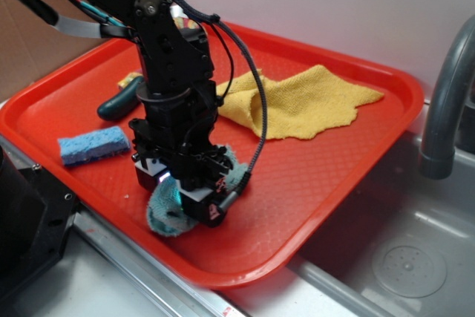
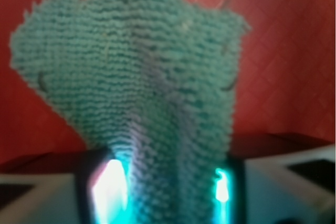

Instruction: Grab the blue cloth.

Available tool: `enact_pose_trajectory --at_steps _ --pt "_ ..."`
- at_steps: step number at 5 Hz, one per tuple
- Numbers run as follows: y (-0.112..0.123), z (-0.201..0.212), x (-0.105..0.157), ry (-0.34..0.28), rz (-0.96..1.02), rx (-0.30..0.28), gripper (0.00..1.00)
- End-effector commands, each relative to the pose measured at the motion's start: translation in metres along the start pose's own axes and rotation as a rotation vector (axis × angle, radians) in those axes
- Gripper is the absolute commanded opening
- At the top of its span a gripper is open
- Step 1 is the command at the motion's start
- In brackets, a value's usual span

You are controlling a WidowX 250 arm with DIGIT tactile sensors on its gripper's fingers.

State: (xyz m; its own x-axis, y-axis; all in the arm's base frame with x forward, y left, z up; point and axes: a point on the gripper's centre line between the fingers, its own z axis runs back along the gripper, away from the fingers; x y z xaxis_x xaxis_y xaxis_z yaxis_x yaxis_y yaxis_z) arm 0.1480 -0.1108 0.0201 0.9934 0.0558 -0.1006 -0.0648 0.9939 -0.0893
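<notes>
The blue cloth (image 1: 165, 211) is a small pale teal fuzzy terry cloth near the front edge of the red tray (image 1: 312, 176). My gripper (image 1: 185, 197) is down on it and closing on a bunched fold. In the wrist view the blue cloth (image 2: 136, 77) fills most of the frame. It narrows to a neck between my gripper (image 2: 168, 187), with the glowing pads (image 2: 108, 187) on either side. The rest of the cloth fans out over the tray (image 2: 294, 51).
A larger yellow cloth (image 1: 304, 102) lies at the tray's back right. A light-blue sponge (image 1: 93, 145) lies at the left. A dark green handled tool (image 1: 121, 99) lies behind it. A grey faucet (image 1: 445, 102) and metal sink (image 1: 401, 250) are on the right.
</notes>
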Motion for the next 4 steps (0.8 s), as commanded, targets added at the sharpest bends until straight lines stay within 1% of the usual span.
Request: enact_pose_trajectory --at_steps 1,2,3,4 --pt "0.007 0.052 -0.009 -0.052 -0.156 -0.014 0.00" --pt "0.028 0.104 -0.015 -0.136 -0.132 0.065 0.00" --pt "0.061 0.144 -0.015 -0.202 -0.046 0.083 0.00" --pt "0.077 0.143 0.003 -0.191 -0.029 0.120 0.00"
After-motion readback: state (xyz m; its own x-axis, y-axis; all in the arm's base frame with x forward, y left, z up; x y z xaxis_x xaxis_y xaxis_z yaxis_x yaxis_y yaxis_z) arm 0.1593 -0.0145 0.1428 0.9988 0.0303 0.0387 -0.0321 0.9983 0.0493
